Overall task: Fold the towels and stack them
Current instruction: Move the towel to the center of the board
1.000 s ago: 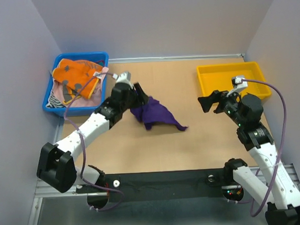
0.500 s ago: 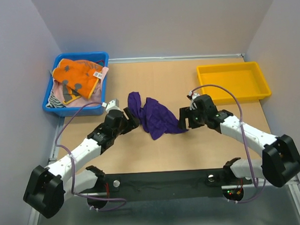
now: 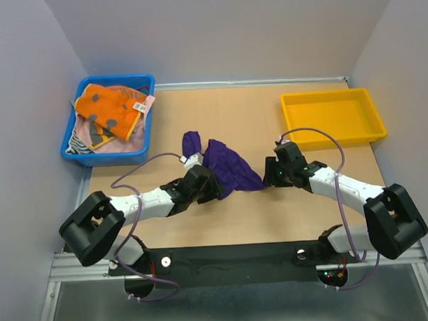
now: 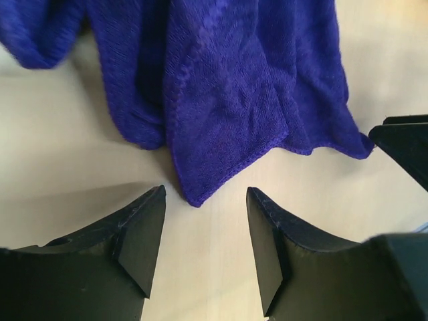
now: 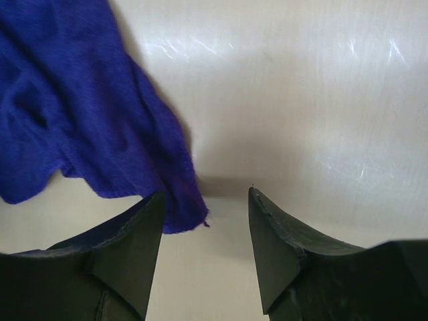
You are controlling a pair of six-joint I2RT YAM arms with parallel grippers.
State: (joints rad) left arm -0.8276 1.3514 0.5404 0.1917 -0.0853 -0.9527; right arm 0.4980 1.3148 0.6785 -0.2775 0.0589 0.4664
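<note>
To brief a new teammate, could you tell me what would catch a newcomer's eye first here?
A crumpled dark purple towel lies mid-table, the open left gripper and open right gripper each at one corner. Back left, a blue bin holds an orange towel; back right sits a yellow tray.

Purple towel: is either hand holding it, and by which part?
Neither. Both are open: the left hand faces one corner of the purple towel, the right hand another corner, neither gripped.

Towel: dark purple towel, crumpled, upper left of the frame; its corner hangs just beside the left-hand jaw
Gripper: right gripper, jaws parted, bottom edge
Surface: pale table, glossy
</note>
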